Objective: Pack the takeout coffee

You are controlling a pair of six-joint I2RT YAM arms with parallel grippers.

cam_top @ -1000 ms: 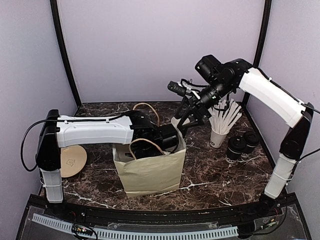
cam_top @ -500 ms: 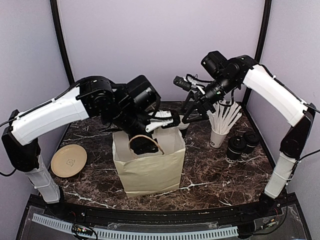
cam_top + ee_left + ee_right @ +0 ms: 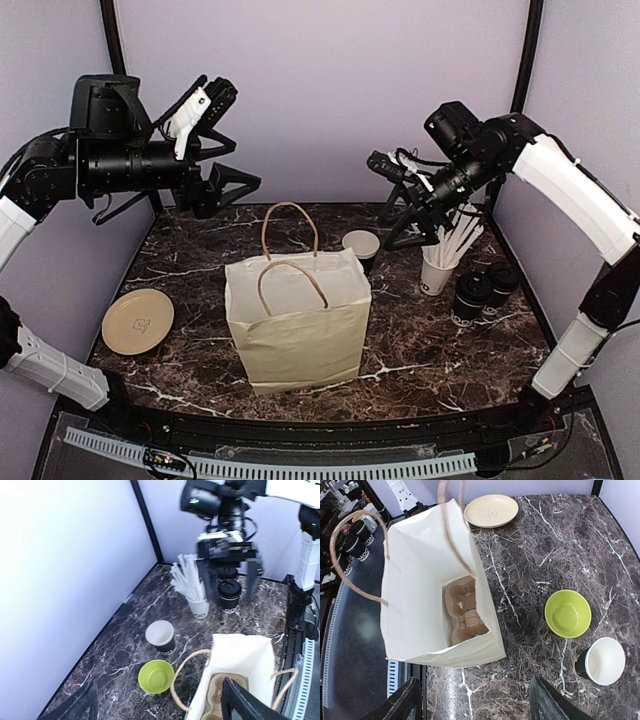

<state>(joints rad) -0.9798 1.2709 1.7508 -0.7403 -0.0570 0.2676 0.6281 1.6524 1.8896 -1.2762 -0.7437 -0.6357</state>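
Inside the paper bag (image 3: pixel 300 330) lies only a cardboard carrier (image 3: pixel 465 610), so I judge no coffee packed yet. Just behind the bag stand one unlidded cup (image 3: pixel 360 243) and a green bowl (image 3: pixel 567 613); two lidded cups (image 3: pixel 470 292) wait to its right. My left tool (image 3: pixel 228 138) and right tool (image 3: pixel 226 592) both gape wide, empty.

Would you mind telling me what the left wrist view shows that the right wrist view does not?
Only the left wrist view shows the white cup of straws and the right gripper with open jaws. Only the right wrist view shows the beige plate. Both show the paper bag with its cardboard carrier inside, the lime-green bowl and an unlidded coffee cup.
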